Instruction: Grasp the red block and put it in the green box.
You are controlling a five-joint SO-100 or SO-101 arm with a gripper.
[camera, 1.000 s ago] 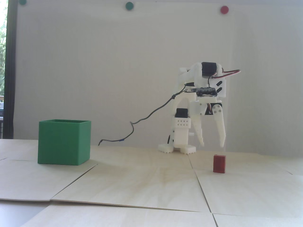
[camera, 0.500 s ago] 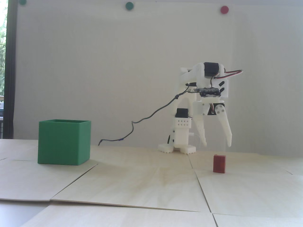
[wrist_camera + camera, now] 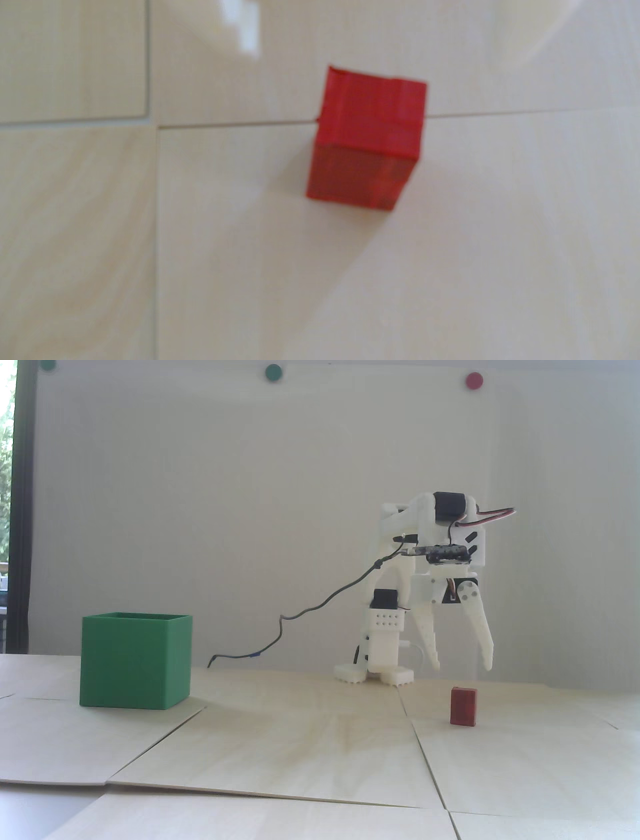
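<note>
Gripper point(image 3: 462, 666) spread wide — red block point(image 3: 463, 706) below, untouched.

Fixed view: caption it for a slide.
Open hand poised above the upright red block, with the green box waiting at left on the table.

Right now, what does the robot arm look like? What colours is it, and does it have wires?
The arm is white plastic with black motor blocks. Its gripper has two long, pointed white jaws; one has a row of small holes. Red, black and white wires loop out near the top, and a dark cable trails down to the table. Its white base has toothed feet.
</note>
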